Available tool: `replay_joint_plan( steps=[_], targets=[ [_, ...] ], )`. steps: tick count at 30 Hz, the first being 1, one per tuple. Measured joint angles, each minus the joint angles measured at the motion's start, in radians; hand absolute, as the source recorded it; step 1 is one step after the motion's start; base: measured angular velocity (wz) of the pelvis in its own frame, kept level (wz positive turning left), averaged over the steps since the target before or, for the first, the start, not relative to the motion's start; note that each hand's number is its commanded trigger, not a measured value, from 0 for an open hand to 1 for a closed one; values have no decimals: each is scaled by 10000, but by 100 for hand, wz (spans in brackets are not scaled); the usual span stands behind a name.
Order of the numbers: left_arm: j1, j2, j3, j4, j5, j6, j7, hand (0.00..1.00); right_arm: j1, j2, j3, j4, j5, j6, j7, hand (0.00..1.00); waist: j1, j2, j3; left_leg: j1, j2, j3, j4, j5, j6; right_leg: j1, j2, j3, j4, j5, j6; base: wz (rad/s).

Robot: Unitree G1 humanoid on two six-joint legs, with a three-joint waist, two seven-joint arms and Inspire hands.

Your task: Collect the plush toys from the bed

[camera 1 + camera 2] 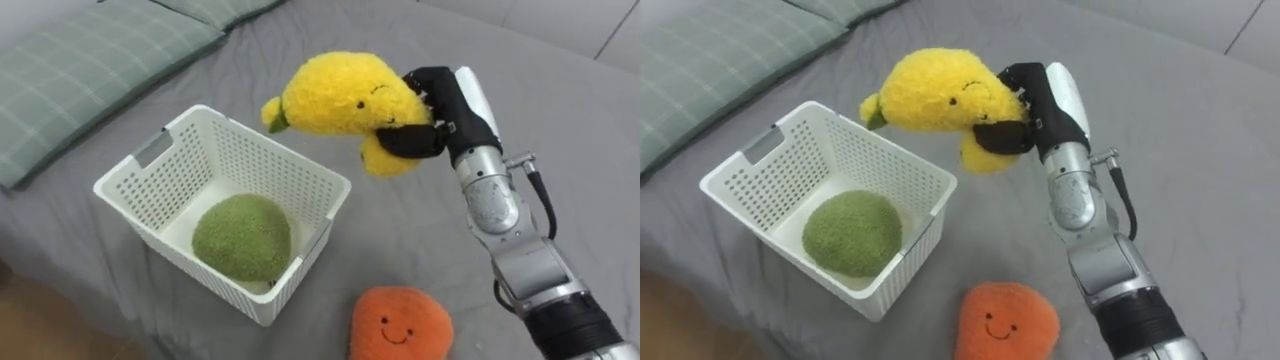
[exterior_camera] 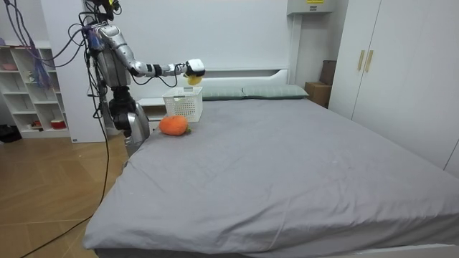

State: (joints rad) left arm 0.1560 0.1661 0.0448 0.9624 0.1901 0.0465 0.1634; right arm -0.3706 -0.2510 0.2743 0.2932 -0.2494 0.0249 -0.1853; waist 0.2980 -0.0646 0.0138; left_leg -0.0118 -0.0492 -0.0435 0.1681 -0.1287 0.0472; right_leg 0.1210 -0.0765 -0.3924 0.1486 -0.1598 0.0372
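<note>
Above the white basket (image 1: 135, 183), right hand (image 1: 430, 115) clutches yellow plush toy (image 1: 340, 95).

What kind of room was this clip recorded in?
Probably a bedroom: a wide bed with a grey sheet, pale green checked pillows at its head, and tall white wardrobe doors alongside.
</note>
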Motion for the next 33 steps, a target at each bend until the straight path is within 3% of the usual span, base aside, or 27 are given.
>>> replay_joint_plan(
  steps=[2, 4, 5, 6, 7, 13, 19, 24, 33],
  targets=[
    [68, 0, 1, -70, 52, 115, 0, 0, -25, 51, 207, 0, 16, 4, 2, 85, 178, -4, -2, -34, -19, -74, 30, 2, 0, 10, -1, -14, 0, -2, 3, 15],
    [133, -35, 1, -202, 220, 313, 1, 0, -85, 172, 458, 0, 3, 42, -1, 67, 382, -56, 1, -127, -64, -228, 62, 39, -4, -2, -26, -168, -2, -21, 32, 21],
    [131, -53, 0, -236, 235, 369, 3, 0, -142, 173, 559, 9, 9, 121, -1, 37, 406, -67, 9, -152, -88, -287, 90, 49, -1, -2, -40, -231, -2, -32, 40, 25],
    [134, -99, 1, -305, 240, 447, 3, 0, -267, 222, 683, 76, 5, 240, -1, 25, 459, -85, 18, -192, -124, -391, 144, 60, 2, -9, -67, -328, 0, -45, 45, 26],
    [134, -151, 1, -442, 240, 521, 3, 0, -378, 260, 750, 110, 6, 363, -16, 0, 545, -113, 27, -264, -152, -460, 180, 76, 10, -21, -90, -470, 1, -55, 47, 24],
    [25, -230, 111, -607, 232, 643, -3, 0, -1079, 619, 965, 617, -4, 553, -31, 0, 690, -284, 26, -482, -317, -903, 380, 122, 46, 22, -148, -801, 7, -74, 73, 23],
    [-73, -276, 245, -613, 733, 800, -60, 0, -1203, 806, 980, 942, 5, 637, -31, 0, 963, -404, 22, -593, -471, -1258, 363, 248, 78, 22, -203, -790, 8, -98, 110, 19],
    [-19, -265, 313, -610, 858, 801, -50, 0, -1201, 790, 1188, 950, 49, 635, -30, 0, 1195, -408, 27, -594, -492, -1278, 373, 276, 86, 34, -217, -771, 17, -98, 111, 4],
    [-41, -331, 705, -622, 881, 790, -52, 0, -1200, 744, 1258, 950, 45, 605, -3, 0, 1153, -419, 29, -607, -509, -1330, 365, 318, 79, 50, -211, -715, 15, -106, 122, 2]
  ],
)
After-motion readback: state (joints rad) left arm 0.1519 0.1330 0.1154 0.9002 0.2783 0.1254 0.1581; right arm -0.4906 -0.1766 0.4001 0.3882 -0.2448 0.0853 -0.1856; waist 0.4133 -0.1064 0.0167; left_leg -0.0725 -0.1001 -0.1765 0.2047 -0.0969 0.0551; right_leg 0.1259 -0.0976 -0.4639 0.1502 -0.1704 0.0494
